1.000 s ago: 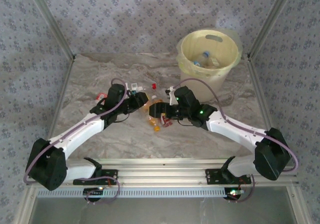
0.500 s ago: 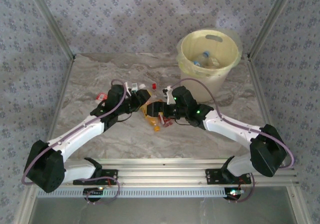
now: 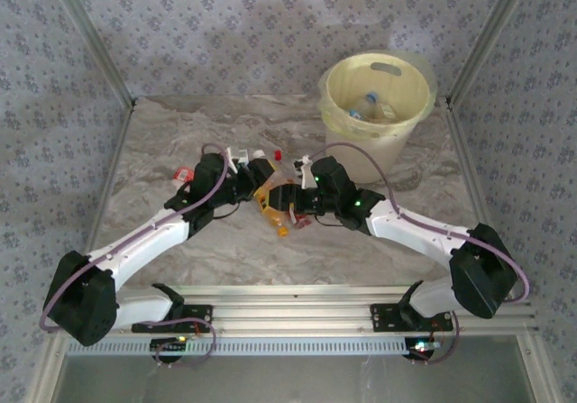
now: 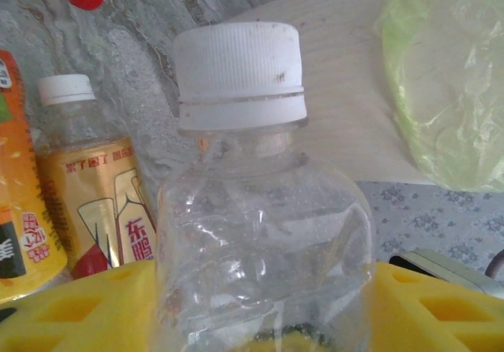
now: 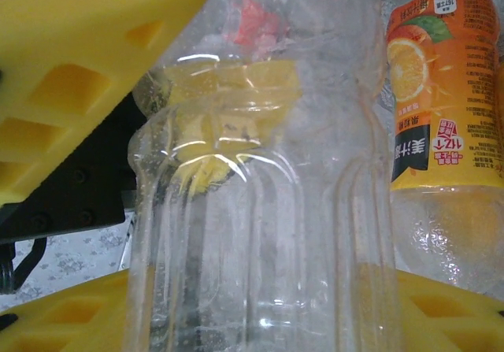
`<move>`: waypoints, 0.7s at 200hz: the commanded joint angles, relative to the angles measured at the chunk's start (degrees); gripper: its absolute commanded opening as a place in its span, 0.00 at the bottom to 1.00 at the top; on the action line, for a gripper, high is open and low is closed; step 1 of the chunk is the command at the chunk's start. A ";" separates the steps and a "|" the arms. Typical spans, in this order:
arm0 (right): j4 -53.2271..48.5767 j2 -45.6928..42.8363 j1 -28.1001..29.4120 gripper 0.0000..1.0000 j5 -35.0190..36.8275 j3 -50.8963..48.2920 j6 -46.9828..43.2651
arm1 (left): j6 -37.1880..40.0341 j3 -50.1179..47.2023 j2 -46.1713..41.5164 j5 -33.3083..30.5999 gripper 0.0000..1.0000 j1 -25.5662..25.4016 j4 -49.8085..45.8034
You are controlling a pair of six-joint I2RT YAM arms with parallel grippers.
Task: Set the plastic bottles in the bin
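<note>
Since a second ago the right gripper [image 3: 290, 197] has barely shifted and the right elbow [image 3: 478, 277] has drawn left. The left gripper [image 3: 251, 182] has risen a little and turned slightly.

Overhead view: my two arms rise from the lower corners in a shallow V, and the grippers nearly meet over the loose bottles [image 3: 267, 196] at mid-frame. The bin [image 3: 401, 137] stands at upper right, well apart from them, with a few binned bottles [image 3: 365, 105] inside.

Left wrist view: a white-capped clear bottle [image 4: 264, 210] stands upright between the left pads [image 4: 71, 313] at the lower corners. Behind it are a gold-labelled bottle [image 4: 90, 202] and an orange-labelled bottle [image 4: 20, 210], which is cut by the left edge.

Right wrist view: a ribbed clear bottle [image 5: 260, 210], cropped at both ends, sits between the right pads [image 5: 55, 320]. An orange-juice bottle [image 5: 441, 92] stands at right.

The right jaws most likely grip their bottle, while the left jaws are opening. I cannot tell whether both wrist cameras show the same bottle.
</note>
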 commanded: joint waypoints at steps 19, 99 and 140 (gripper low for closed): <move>-5.05 -5.23 -1.62 0.56 1.44 -0.95 -3.53 | -0.49 1.05 -0.57 1.78 0.93 0.19 2.83; -30.70 -20.29 -8.47 0.55 7.84 6.84 -20.44 | 14.92 9.61 -5.21 10.81 1.00 4.06 -4.46; -40.87 -22.06 -15.14 0.55 10.52 18.00 -28.00 | 27.31 11.56 -8.29 13.70 1.00 4.03 -11.14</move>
